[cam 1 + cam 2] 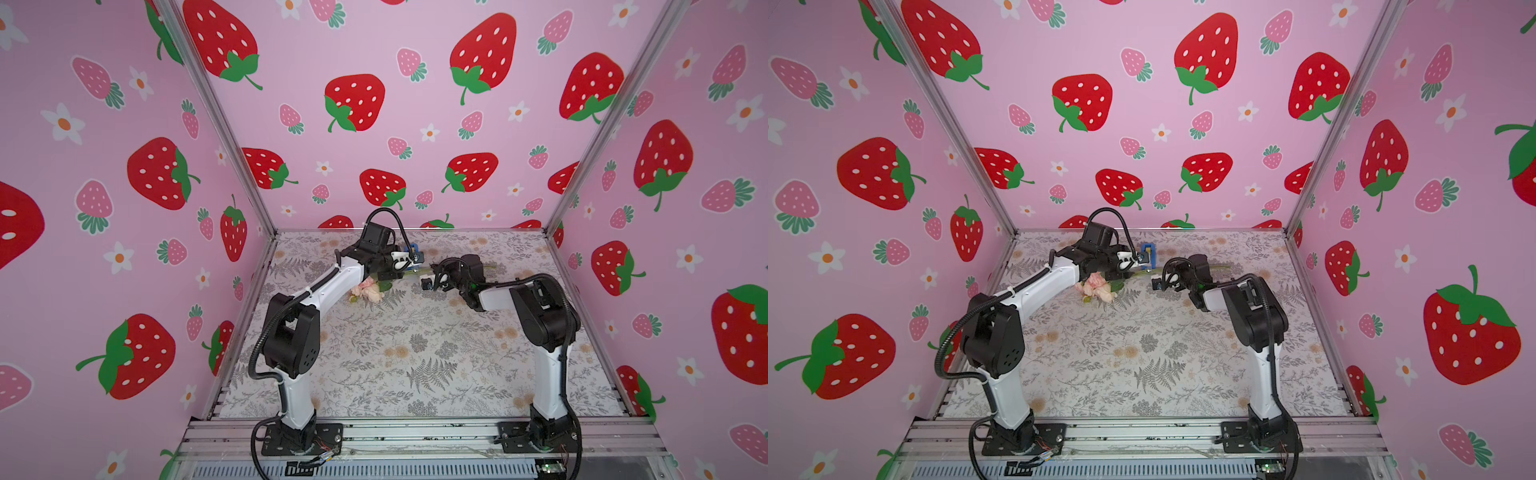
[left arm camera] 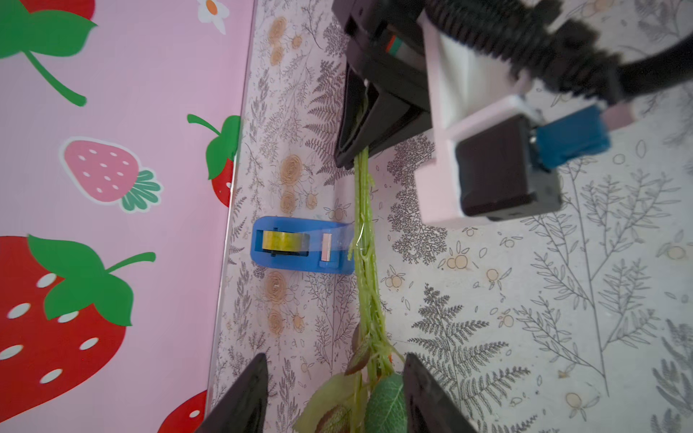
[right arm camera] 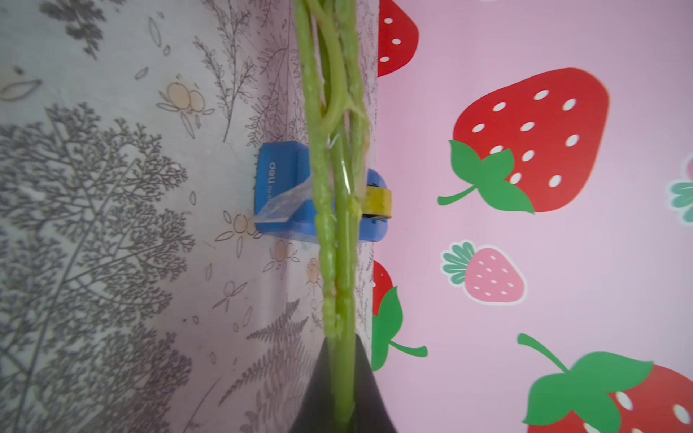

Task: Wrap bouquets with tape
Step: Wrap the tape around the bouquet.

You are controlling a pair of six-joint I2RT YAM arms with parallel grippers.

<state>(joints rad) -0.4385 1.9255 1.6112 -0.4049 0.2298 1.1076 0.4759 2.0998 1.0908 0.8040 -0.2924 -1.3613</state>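
Bolted to the metal rail (image 1: 415, 434) at the near edge, the left arm (image 1: 295, 395) and the right arm (image 1: 548, 374) both reach toward the far side of the flower-print table (image 1: 395, 365).

The bouquet (image 1: 368, 291) (image 1: 1098, 286) lies crosswise between them. Its pink and cream heads are just beside the left arm's forearm. Its green stems (image 2: 365, 262) (image 3: 337, 225) run from there under the left wrist to the right gripper.

The left gripper (image 2: 335, 360) has its fingers (image 2: 243, 397) spread. The leafy part of the stems passes between them, with a gap showing on the side toward the wall.

The right gripper (image 2: 350, 150) (image 3: 341, 360) is pinched tight on the bare stems farther along. In both top views a short stub of stem sticks out behind it.

The blue tape dispenser (image 2: 300, 245) (image 3: 281, 187) (image 1: 1148, 255) stands on the table close to the back wall (image 1: 374, 124), just beside the stems and between the two grippers. Its yellowish roll (image 2: 283, 240) (image 3: 378, 198) sits in the end nearer the wall.

A clear strip of tape (image 2: 343, 234) (image 3: 285, 202) leads from the cutter end to the stems and seems to touch them. Whether it is stuck there cannot be told.
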